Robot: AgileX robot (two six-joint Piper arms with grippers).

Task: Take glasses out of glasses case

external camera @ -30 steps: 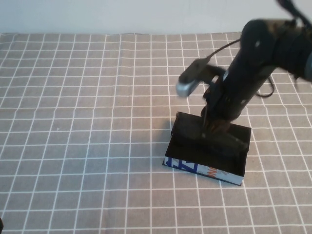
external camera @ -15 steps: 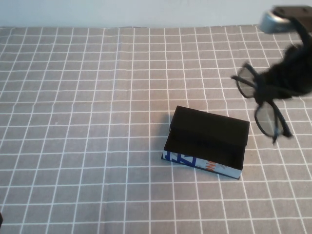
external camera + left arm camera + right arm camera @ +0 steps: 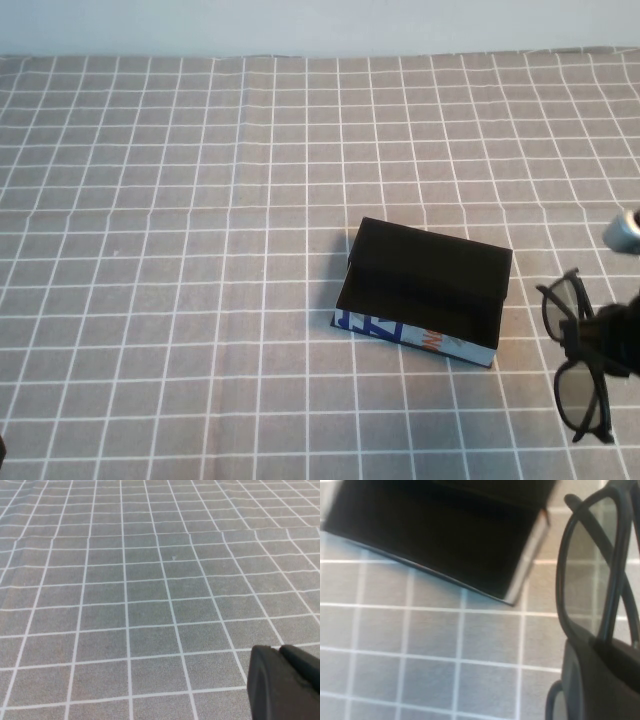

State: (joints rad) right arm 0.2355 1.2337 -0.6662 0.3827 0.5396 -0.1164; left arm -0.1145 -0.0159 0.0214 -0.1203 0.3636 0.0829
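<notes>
Nearest to me, at the lower right of the high view, my right gripper is clamped on the glasses, pinching them at the bridge between the two dark lenses; they hang off to the right of the glasses case, near it but not touching, and I judge them to be above the checked tablecloth rather than resting on it, though I cannot be sure; in the right wrist view one lens sits just beside the corner of the case, whose inside looks dark and bare; my left gripper shows only in its own wrist view, parked low over bare cloth with its fingers together, and it has no part in the job as far as I can see; so the main step reads as done, since the glasses are out and the flap lid stands open; what is left, I think, is to set them down on the cloth and let go; further back, the white front of the case carries blue and orange print, but I cannot read any word or brand.
</notes>
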